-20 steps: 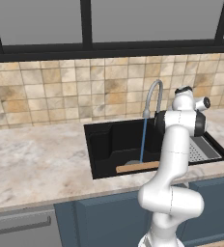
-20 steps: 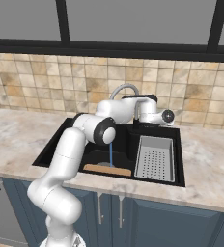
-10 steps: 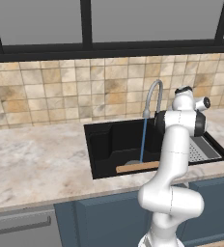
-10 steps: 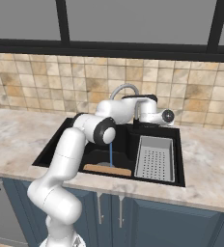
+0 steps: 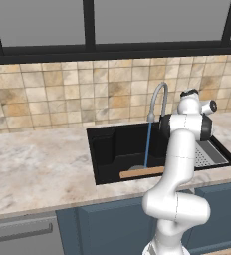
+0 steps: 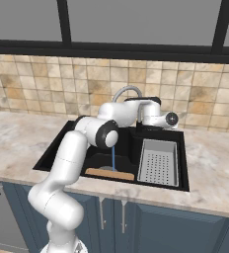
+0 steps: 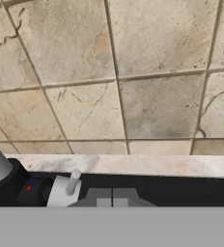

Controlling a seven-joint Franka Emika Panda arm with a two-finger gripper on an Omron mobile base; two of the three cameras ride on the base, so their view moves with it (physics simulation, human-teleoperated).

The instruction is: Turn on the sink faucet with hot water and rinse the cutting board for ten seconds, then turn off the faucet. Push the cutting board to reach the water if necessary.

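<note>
Nothing has shifted since a second ago: arm, board and stream sit where they were. Behind the sink (image 6: pixel 62 148), my end effector (image 7: pixel 112 197) is closed with nothing between the tips, pointed at the tiled wall (image 7: pixel 119 72) just beside the faucet (image 5: pixel 158 97) base and its small grey lever (image 7: pixel 73 182).

Water (image 5: pixel 147 144) falls as a thin straight blue line from the arched silver spout into the matte black basin. It lands right at the cutting board (image 5: pixel 141 172), a long narrow light-brown wooden strip lying flat against the basin's front wall. Behind the board the basin floor is open back to the rear wall. On the right side of the basin sits a grey perforated tray (image 6: pixel 158 162), apart from the board.

Around the sink runs a mottled beige stone worktop (image 5: pixel 38 164), smooth, with bare room on the left. Beige square tiles with dark grout rise behind it, meeting the worktop's back edge close in front of my tips, so little room remains there. Dark blue cabinet fronts (image 6: pixel 151 227) close the space below.
</note>
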